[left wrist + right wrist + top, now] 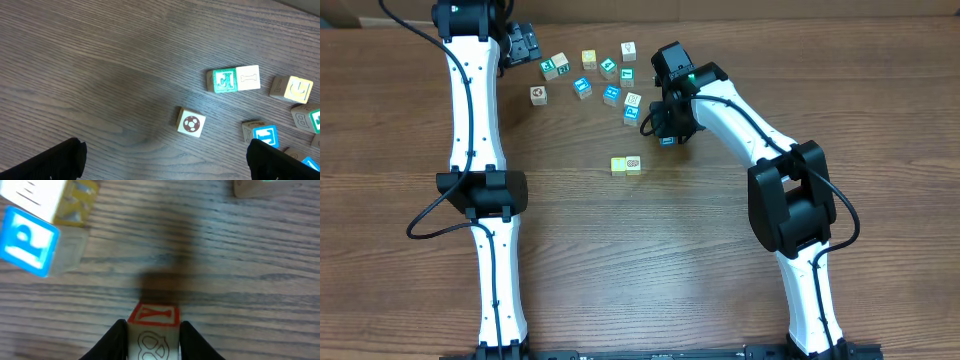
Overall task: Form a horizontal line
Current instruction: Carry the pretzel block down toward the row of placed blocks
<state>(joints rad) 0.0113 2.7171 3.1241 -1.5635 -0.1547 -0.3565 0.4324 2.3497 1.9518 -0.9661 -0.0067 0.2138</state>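
Though hidden overhead, the wrist view shows right gripper [152, 326] pinching red-Y cube [153, 316]; left gripper [165, 146] wide.

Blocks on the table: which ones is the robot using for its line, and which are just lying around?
For the line:
yellow-green cube
cream cube touching it
red-Y cube, between the fingers of the right gripper

Just lying about:
ball-print cube
blue P cube
green-faced cube
bone-print cube

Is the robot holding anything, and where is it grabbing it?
The right pincer grips a small block with a red Y by its two opposite sides. The left pincer is open and empty.
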